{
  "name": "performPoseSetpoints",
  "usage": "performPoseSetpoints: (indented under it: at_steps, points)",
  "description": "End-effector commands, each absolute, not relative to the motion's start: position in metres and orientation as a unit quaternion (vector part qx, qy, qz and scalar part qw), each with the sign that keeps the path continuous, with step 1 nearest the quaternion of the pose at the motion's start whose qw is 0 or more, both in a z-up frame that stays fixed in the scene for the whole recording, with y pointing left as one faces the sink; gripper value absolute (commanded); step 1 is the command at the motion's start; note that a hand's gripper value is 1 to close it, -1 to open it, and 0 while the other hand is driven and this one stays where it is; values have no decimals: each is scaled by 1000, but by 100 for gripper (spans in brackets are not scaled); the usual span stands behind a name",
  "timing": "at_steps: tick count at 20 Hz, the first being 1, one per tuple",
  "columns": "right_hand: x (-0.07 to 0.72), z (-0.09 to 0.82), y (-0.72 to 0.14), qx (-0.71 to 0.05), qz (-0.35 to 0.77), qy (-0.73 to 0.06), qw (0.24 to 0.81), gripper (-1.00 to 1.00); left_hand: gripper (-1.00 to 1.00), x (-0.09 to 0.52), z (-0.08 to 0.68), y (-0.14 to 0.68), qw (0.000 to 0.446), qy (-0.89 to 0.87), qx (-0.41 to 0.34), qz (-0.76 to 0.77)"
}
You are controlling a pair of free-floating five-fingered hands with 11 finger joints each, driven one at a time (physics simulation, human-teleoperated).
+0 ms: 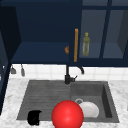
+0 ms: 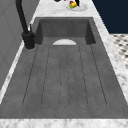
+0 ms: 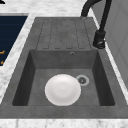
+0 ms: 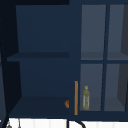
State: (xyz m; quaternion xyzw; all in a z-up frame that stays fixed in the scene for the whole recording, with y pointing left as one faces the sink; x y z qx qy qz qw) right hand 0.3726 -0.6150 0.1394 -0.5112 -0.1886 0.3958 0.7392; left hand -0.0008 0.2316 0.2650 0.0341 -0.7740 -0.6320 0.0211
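Observation:
My left hand (image 1: pixel 34 117) hovers over the front left corner of the grey sink (image 1: pixel 37 95), above the ribbed drainboard (image 2: pixel 63 77). It holds nothing that I can see. A red ball (image 1: pixel 67 115) sits just right of it at the sink's front edge, partly covering a white plate (image 1: pixel 90 109). The plate (image 3: pixel 62 89) lies flat in the basin beside the drain (image 3: pixel 82 80). A dark tip (image 3: pixel 1 1) at the far counter corner may be the same hand.
A black tap (image 1: pixel 67 75) rises behind the sink. The wall cabinet (image 4: pixel 42 57) above stands open on the left, with a small orange thing (image 4: pixel 66 103) on its lower shelf. A greenish bottle (image 4: pixel 86 98) stands behind the glass door with the orange handle (image 4: pixel 76 97). A dish of coloured items (image 2: pixel 75 5) sits on the far counter.

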Motion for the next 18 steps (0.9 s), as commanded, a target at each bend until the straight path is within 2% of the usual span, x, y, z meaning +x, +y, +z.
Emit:
performPoseSetpoints:
  at_steps: [1, 18]
  points:
    - [371, 139, -608, -497, 438, -208, 720, -100, 0, -1, 265, 232, 21, -774, 34, -632]
    - [347, 132, -615, -359, 496, -298, 732, -100, 0, -1, 265, 232, 21, -774, 34, -632]
